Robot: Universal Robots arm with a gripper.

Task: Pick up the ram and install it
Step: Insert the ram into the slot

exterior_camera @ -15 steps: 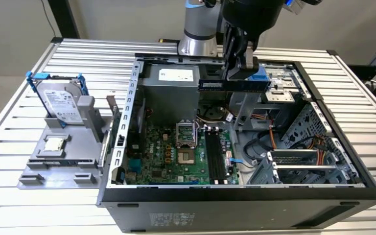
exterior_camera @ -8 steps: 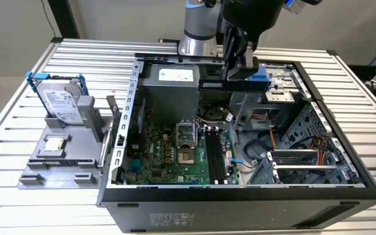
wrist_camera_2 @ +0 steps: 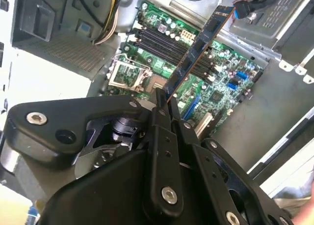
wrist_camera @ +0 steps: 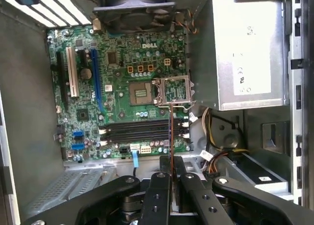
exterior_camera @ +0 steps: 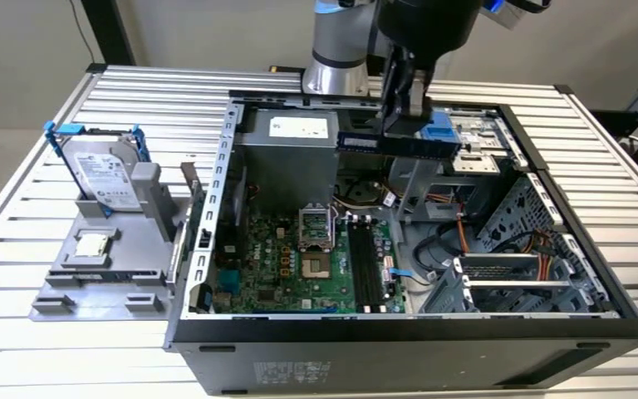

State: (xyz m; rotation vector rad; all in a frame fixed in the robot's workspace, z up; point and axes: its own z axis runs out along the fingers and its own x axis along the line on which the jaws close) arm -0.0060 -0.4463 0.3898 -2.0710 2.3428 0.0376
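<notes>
The gripper [exterior_camera: 400,130] had its jaws closed almost fully, with only the thickness of the ram [exterior_camera: 398,144] between them, and the stick was pinched at about its middle. In the exterior view the ram was a long, narrow, dark board lying level, sticking out on both sides of the jaws, above the open case [exterior_camera: 408,341] and clear of everything inside. In the second wrist view the ram [wrist_camera_2: 196,50] ran straight out from the jaws as a flat strip with a row of dark chips. In the first wrist view the ram [wrist_camera: 170,131] showed edge-on as a thin line. The fingers [wrist_camera: 159,185] were matte black metal, flat-sided, with silver screw heads. Below the jaws lay the green motherboard [wrist_camera: 122,87], studded with small parts. Its long black slots [wrist_camera: 137,131] lay side by side, just beside a square socket [wrist_camera: 175,90] with a shiny frame. Off to one side of the jaws sat a plain grey power supply [wrist_camera: 245,53].
</notes>
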